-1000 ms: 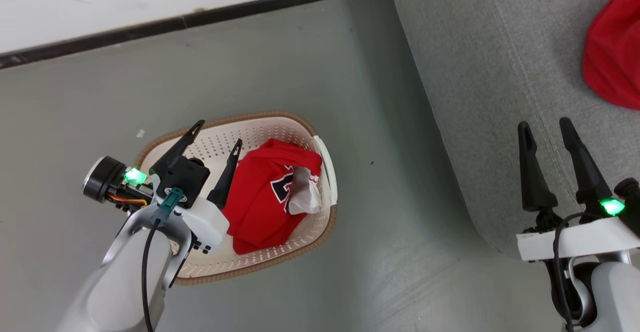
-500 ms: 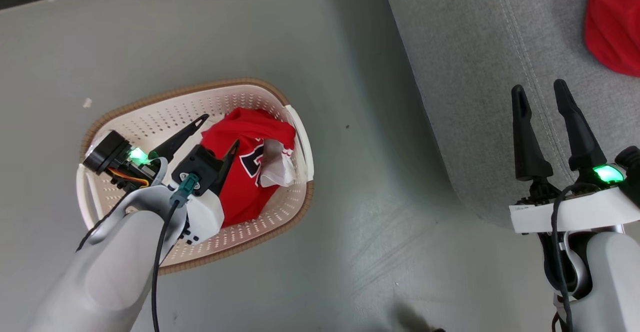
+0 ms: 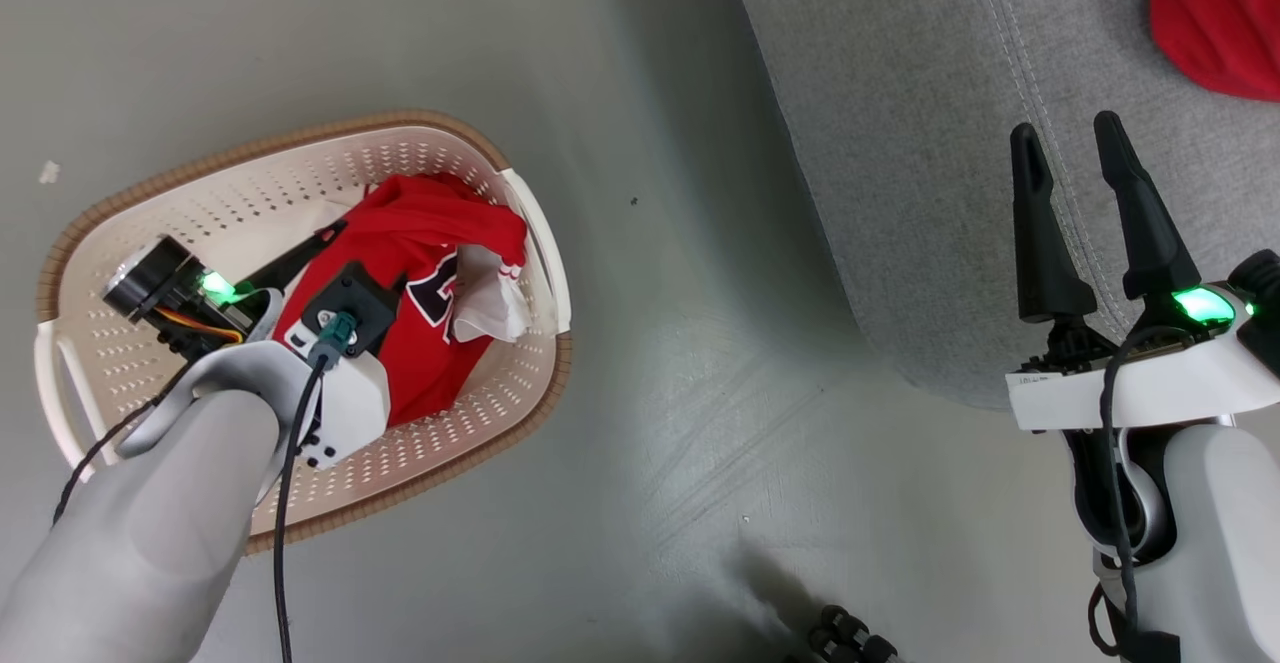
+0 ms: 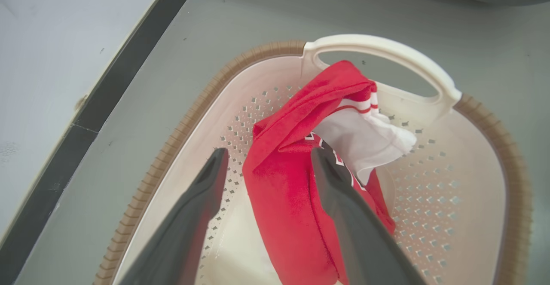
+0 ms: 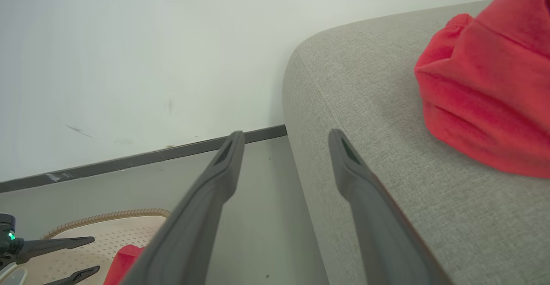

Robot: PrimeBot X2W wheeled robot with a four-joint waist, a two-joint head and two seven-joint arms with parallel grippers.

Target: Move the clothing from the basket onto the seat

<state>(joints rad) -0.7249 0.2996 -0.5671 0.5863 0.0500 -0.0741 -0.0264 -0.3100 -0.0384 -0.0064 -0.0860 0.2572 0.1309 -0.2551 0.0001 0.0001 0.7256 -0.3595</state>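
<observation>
Left gripper [image 4: 270, 154], agape, straddles one red jersey [image 3: 420, 233] in cream perforated basket [image 3: 300, 138]; right gripper [image 3: 1064, 128] agape too. One red garment [image 3: 1215, 13] tops grey fabric sofa [image 3: 900, 143].

I see an oval cream plastic basket [image 3: 250, 193], perforated, rimmed woven brown. The bright red jersey [image 3: 420, 363] carries black-and-white lettering; the white cloth [image 3: 490, 298] has red stripes. The grey fabric sofa [image 3: 900, 143] shows pale stitching.

Clothing [image 3: 430, 233] in basket [image 3: 250, 193], left of seat [image 3: 900, 143]
</observation>
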